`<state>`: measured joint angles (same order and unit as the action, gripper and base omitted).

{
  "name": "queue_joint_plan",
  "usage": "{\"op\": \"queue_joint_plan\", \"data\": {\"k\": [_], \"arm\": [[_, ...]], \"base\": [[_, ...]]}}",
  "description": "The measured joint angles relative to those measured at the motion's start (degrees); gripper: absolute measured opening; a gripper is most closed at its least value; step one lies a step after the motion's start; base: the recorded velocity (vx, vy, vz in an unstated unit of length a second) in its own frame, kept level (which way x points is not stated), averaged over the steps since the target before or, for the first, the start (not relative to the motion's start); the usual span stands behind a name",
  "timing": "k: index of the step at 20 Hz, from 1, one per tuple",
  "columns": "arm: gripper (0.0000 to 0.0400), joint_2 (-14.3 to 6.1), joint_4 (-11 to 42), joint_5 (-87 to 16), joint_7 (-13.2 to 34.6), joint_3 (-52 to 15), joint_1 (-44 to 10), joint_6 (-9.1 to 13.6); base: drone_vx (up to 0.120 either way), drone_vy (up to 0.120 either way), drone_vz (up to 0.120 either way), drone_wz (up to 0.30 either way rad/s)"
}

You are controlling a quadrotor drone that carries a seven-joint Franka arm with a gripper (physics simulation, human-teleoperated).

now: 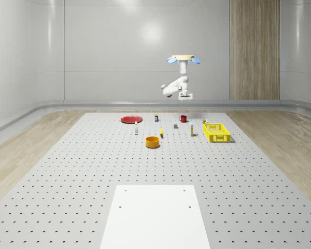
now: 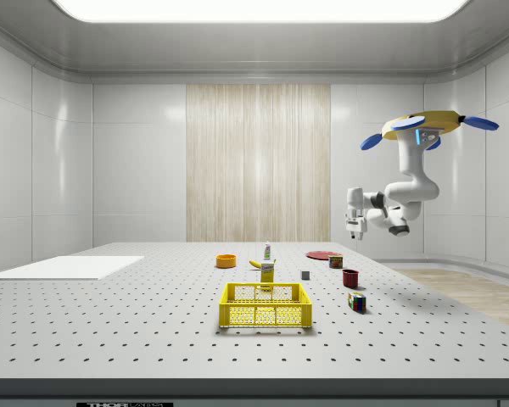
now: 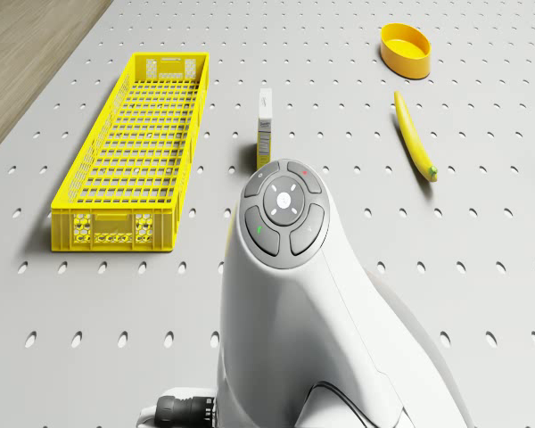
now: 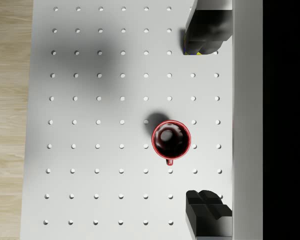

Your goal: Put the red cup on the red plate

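The red cup [image 1: 183, 119] stands upright on the perforated table, far side; from above it shows its dark inside and a small handle [image 4: 171, 140]. The red plate [image 1: 130, 119] lies flat to the whole-scene view's left of the cup, well apart from it, and appears behind the cup in the side view [image 2: 321, 254]. The drone [image 1: 182, 58] hovers high over the cup's area with the arm bent beneath it. My gripper [image 1: 185, 96] hangs well above the cup [image 2: 350, 277], pointing down. It is open and empty [image 4: 200, 122], the cup just off the line between the fingers [image 4: 206, 30].
A yellow crate [image 1: 217, 133] sits to the whole-scene view's right of the cup, an orange bowl [image 1: 153, 141] and a banana [image 3: 415, 138] nearer the front. A small carton [image 3: 265, 129], a colour cube [image 2: 356, 300] and other small items dot the table. A white sheet [image 1: 155, 215] lies at the front.
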<state>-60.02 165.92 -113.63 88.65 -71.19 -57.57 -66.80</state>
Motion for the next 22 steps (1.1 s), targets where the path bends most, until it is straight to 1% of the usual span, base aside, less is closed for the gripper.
{"op": "queue_joint_plan", "data": {"k": [2, 12, 16, 20, 22], "arm": [[0.0400, -0.7, 0.0, 0.1, 0.6, -0.5, -0.8, -0.2], [0.0400, -4.0, -0.1, 1.3, 2.4, -2.0, -3.0, -2.2], [0.0400, -5.2, -0.2, 1.9, 2.9, -2.4, -3.5, -3.2], [0.0400, -6.4, -0.3, 2.5, 3.3, -2.8, -4.0, -4.3], [0.0400, -7.0, -0.3, 2.8, 3.5, -3.0, -4.2, -4.8]], "base": [[0.000, 0.120, -0.120, 0.000], [0.000, 0.000, -0.120, 0.000], [0.080, 0.000, -0.120, 0.000], [0.000, 0.000, -0.120, 0.000], [0.000, -0.080, -0.120, 0.000]]}}
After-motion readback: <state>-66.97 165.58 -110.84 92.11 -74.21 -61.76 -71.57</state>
